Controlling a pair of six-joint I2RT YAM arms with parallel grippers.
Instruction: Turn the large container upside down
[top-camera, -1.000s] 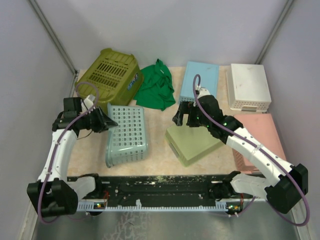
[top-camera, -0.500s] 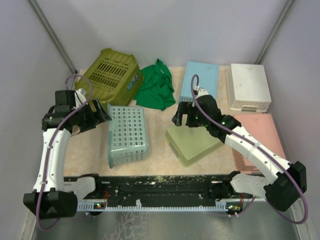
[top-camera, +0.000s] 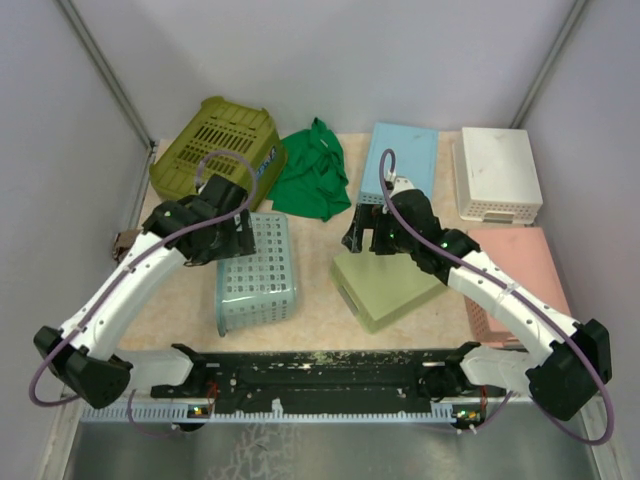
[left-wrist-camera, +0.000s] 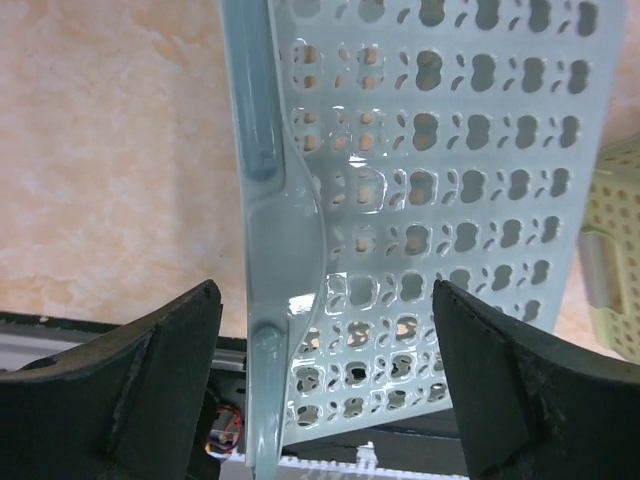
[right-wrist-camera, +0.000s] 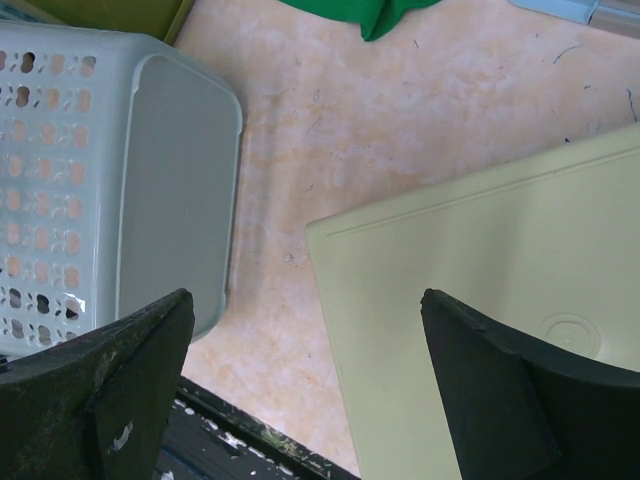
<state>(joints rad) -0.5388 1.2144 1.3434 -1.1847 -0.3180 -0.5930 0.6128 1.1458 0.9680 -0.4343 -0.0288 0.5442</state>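
Left tool (left-wrist-camera: 325, 345) wide above teal basket (top-camera: 262, 280) rim, right tool (right-wrist-camera: 300, 385) wide, olive basket (top-camera: 215, 145) label unreadable

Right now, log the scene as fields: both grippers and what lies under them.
teal basket: on its side, perforated wall up, rim toward the left
left gripper: open, basket rim between its fingers
right gripper: open, holding nothing, above the pale green container corner
pale green container: flat face up, right of the basket

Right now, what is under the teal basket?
Through the holes of the teal basket only beige table shows. Its solid plastic covers the rest.
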